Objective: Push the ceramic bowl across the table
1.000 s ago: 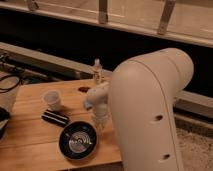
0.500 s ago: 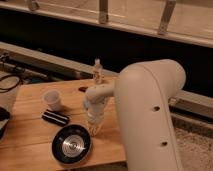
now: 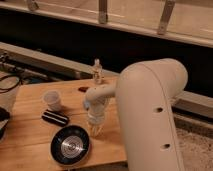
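Reaching down over the near half of the table (image 3: 30,135), the gripper (image 3: 95,131) hangs at the end of a pale wrist just beside the upper right rim of the ceramic bowl (image 3: 70,145); whether it touches the rim, and whether it is spread or closed, I cannot tell. Compared with 1 second ago, the wrist has dropped lower and moved toward the front edge, and the bowl has slid left and toward that front edge along with it, so the push looks to be under way rather than only set up. The bowl now lies close to the table's near edge, its ringed inside facing up, flat on the wood.

Outward from there, the flat black bar (image 3: 55,118) lies just above the bowl, near but apparently not touching, and the small white cup (image 3: 52,100) stands behind the bar, both where they were 1 second ago. A clear bottle (image 3: 97,72) stands farther back, near the far edge. The robot's bulky white arm (image 3: 150,115) fills the right side and hides that part of the table.

My judgement: little room remains toward the front edge, so further travel should run sideways along the planks.
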`<state>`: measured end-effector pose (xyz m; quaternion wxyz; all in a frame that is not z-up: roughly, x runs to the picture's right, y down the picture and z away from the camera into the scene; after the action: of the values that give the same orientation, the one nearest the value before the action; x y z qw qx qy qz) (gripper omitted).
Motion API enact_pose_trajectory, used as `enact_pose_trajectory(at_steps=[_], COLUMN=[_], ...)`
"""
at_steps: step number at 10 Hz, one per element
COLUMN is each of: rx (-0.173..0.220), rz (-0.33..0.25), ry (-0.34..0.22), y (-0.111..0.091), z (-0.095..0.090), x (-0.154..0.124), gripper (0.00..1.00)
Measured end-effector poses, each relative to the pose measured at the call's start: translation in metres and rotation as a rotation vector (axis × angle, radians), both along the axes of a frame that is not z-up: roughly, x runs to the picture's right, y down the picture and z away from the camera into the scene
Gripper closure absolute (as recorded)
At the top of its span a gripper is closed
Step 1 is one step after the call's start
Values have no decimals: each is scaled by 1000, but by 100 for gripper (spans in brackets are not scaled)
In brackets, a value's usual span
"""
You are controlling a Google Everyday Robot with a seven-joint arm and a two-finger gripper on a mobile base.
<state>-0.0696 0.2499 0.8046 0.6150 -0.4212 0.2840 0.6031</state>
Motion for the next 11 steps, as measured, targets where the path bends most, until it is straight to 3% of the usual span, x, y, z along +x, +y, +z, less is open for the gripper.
enact_pose_trajectory(at_steps=[11], rx=[-25], rz=[-58], ry=[-35], y=[15], z=[-14], x=[-17], gripper=[100])
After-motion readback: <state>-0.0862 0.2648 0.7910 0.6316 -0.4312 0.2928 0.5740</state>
